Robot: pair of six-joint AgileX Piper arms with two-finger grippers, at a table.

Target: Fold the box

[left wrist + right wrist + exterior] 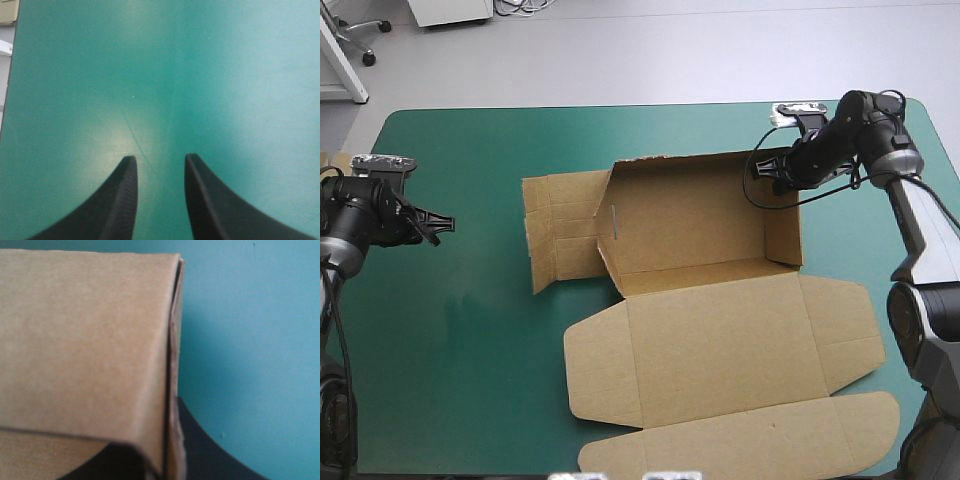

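The brown box lies mid-table as a half-raised tray. Its far wall and right wall stand up, its left panel lies flat, and the wide lid is spread flat toward the near edge. My right gripper is at the tray's far right corner, shut on the box. In the right wrist view the doubled wall of the box sits between the fingers of this gripper. My left gripper hovers open over bare teal-green cover near the table's left edge, well clear of the box; its fingers of the left gripper stand apart.
A strip of more brown board shows at the table's left edge, also as board in the left wrist view. Bare teal-green cover lies between the left gripper and the box.
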